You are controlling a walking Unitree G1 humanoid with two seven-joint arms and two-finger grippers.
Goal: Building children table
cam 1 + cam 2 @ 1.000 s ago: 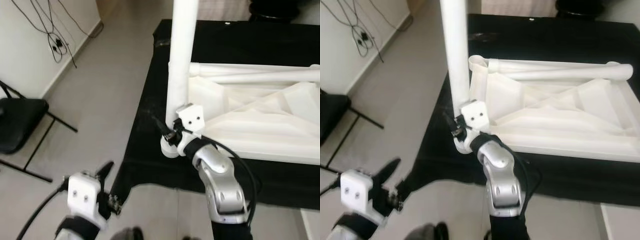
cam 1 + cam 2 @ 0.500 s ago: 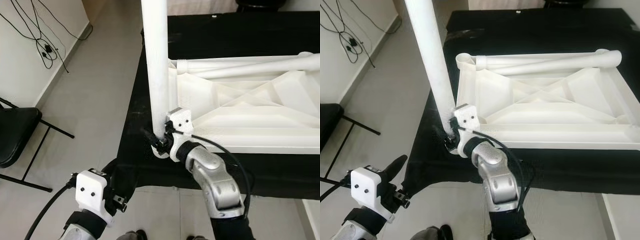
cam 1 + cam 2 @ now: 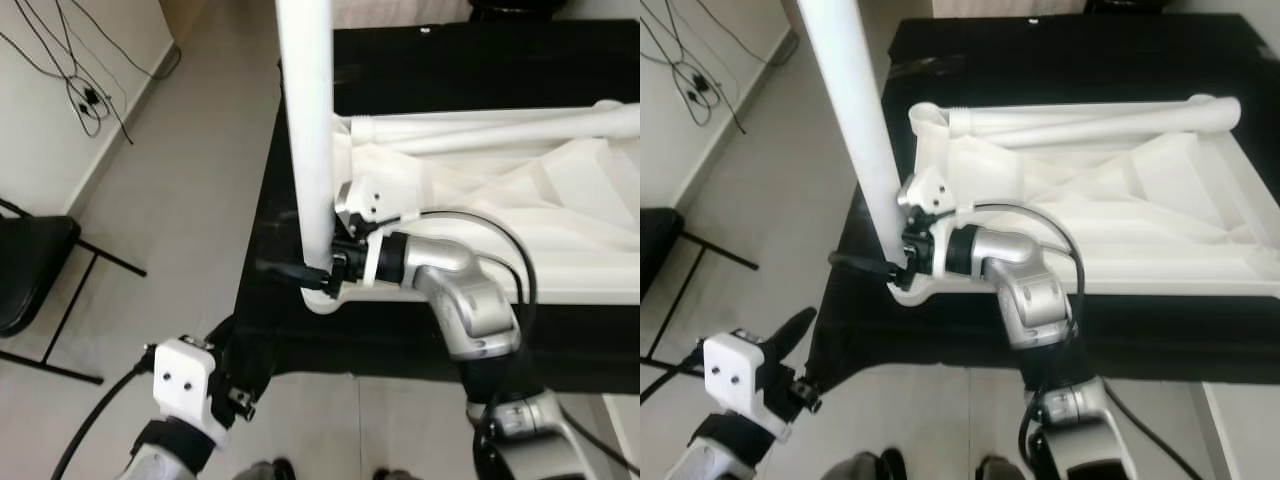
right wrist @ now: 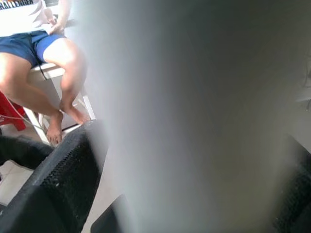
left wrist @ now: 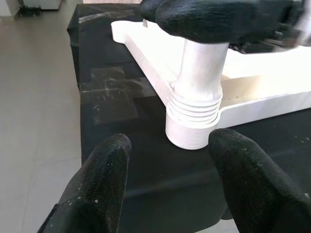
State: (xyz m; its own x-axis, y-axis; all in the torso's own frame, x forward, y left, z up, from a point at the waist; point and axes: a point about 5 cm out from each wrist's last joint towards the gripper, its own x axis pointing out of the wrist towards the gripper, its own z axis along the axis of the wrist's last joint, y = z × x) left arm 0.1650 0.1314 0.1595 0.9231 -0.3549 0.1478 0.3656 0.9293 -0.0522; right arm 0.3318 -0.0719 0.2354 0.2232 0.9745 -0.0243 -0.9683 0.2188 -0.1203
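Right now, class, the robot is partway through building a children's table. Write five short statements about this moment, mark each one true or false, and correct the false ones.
1. The right gripper is closed around the upright white leg. True.
2. The white tabletop lies upside down on a black cloth. True.
3. The left gripper is gripping the leg's threaded base. False: it is open, its fingers apart and short of the base, touching nothing.
4. A red folding chair stands on the floor to the robot's left. False: the chair is black.
5. A second white leg lies flat along the far side of the tabletop. True.
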